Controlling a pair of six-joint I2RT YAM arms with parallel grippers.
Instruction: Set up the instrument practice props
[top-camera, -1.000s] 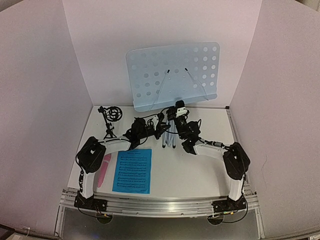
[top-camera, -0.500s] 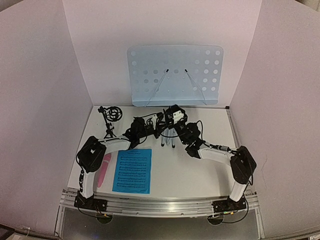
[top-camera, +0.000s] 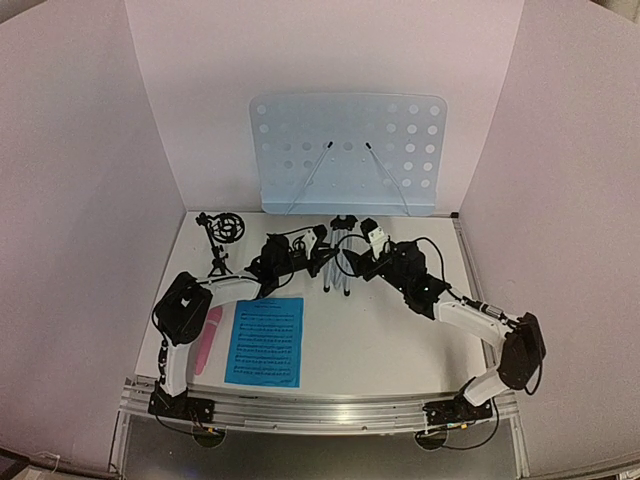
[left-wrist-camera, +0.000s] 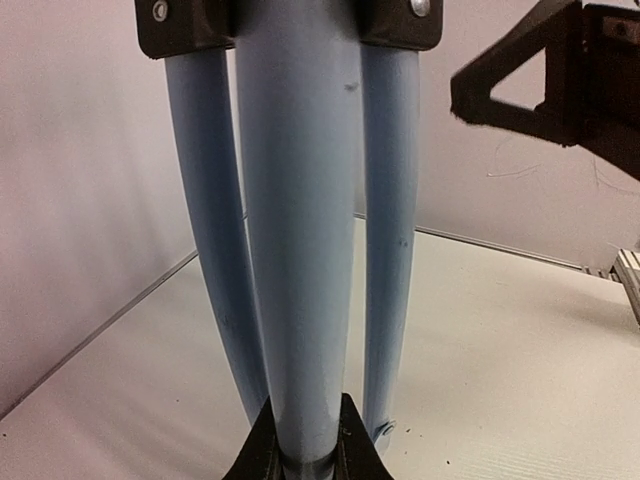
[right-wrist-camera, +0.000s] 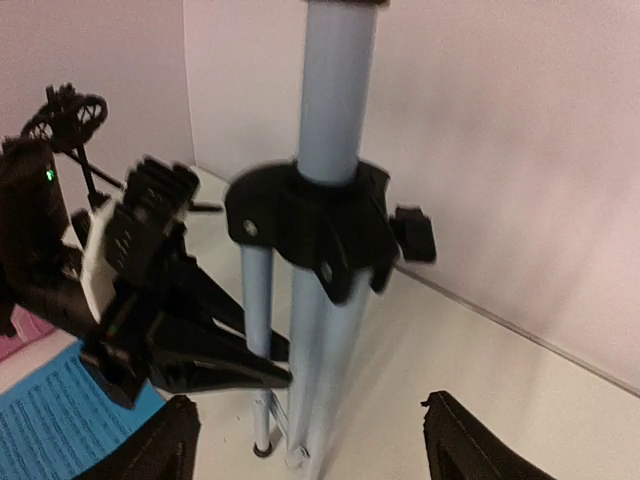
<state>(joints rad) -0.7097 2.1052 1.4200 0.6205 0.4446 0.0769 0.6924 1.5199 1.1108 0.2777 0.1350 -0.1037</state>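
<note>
At mid-table, stretched forward and inward: left claw (left-wrist-camera: 308, 450) clamped on the tripod (left-wrist-camera: 300, 250), right claw (right-wrist-camera: 315, 435) apart alongside.

Upright pale-blue music stand (top-camera: 347, 150), blue page (top-camera: 265, 341), pink microphone (top-camera: 209, 340), black mic stand (top-camera: 220, 240)

Both arms look alike on my screen. The left arm (top-camera: 235, 290) and the right arm (top-camera: 470, 320) each have smooth white links between bulky black joint housings, and each rises from a black base. Thin black cables loop loosely along them. The left pincer (right-wrist-camera: 278, 360) is black, with a white block and a small green light behind it. The right pincer (right-wrist-camera: 305, 430) has matte black, wedge-shaped fingers (right-wrist-camera: 165, 445).
</note>
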